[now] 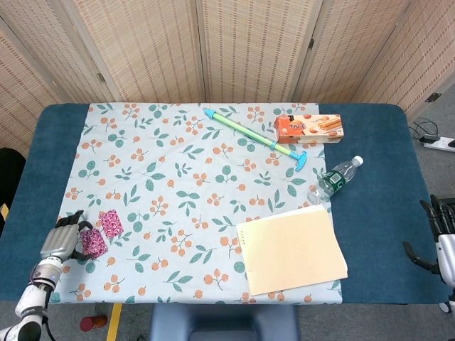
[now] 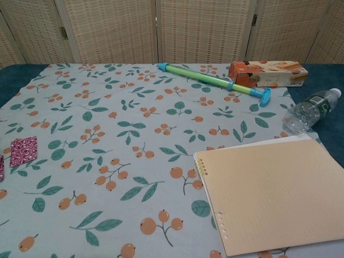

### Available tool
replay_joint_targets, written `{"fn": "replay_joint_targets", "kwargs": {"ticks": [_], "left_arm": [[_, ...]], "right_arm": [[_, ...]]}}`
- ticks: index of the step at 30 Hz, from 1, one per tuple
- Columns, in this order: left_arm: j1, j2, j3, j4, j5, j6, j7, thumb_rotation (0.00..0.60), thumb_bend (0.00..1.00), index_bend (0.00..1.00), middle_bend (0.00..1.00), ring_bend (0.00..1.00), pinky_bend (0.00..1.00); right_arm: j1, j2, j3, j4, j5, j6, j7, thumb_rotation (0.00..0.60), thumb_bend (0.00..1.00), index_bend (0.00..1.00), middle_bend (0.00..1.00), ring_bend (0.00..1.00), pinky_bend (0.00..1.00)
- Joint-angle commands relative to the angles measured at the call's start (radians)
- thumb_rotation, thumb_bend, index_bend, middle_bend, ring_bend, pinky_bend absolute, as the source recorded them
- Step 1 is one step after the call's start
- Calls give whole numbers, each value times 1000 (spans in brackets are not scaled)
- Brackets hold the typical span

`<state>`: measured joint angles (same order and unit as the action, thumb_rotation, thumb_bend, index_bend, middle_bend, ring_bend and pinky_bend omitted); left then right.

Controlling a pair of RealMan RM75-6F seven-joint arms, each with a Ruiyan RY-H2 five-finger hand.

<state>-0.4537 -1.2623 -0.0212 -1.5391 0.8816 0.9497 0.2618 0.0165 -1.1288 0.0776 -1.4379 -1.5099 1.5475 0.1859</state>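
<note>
The left hand [image 1: 62, 240] sits at the near-left edge of the worktop [image 1: 377, 213], fingers curled beside a magenta patterned pouch [image 1: 93, 243]; whether it grips the pouch I cannot tell. A second pouch [image 1: 111, 222] lies flat just to the right. Risk: this close to the edge, a nudge could slide the pouch off or snag the floral cloth [image 1: 192, 185]. The right hand [image 1: 442, 241] hangs released at the far-right edge, holding nothing.
</note>
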Motion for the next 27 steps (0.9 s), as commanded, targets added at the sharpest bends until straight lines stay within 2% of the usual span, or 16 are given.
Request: {"fn": "replay_joint_targets", "kwargs": {"ticks": [1, 27], "left_arm": [[2, -3, -1, -6, -11, 6, 13, 600, 236, 322, 4, 0, 0], [-2, -5, -9, -63, -78, 25, 73, 600, 234, 266, 4, 0, 0]], "right_arm": [[0, -1, 0, 0, 0, -1, 1, 500, 364, 0, 0, 0, 0], [-2, -10, -3, 21, 8, -8, 21, 501, 364, 0, 0, 0, 0]]}}
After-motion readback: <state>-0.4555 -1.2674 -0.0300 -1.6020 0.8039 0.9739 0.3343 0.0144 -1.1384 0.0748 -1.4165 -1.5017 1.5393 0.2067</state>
